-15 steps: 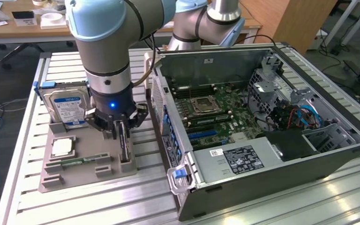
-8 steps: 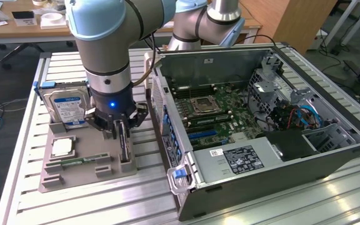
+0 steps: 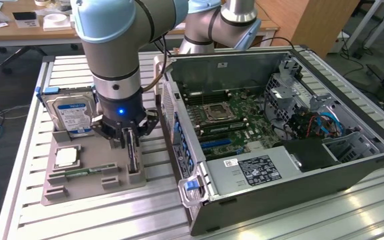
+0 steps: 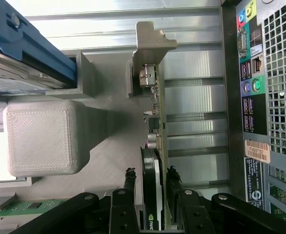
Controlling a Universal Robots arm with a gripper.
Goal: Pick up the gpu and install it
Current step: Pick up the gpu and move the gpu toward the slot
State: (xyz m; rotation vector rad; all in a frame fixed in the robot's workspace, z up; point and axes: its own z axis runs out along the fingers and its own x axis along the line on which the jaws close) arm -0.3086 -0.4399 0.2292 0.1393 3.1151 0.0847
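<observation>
Wrist view. The gripper (image 4: 151, 187) straddles the gpu (image 4: 153, 146), which stands on edge in the grey holder (image 4: 99, 126) — one black finger (image 4: 129, 183) on each side of the card, close against its faces. The silver end bracket (image 4: 150, 48) sits at the card's far end. Beside it lies the computer case's rear panel (image 4: 254, 97) with coloured ports; a blue-railed hard drive (image 4: 26, 58) rests opposite.

A lab: robot arm (image 3: 115, 60), opened PC case (image 3: 279, 135), cluttered desks (image 3: 18, 22).
</observation>
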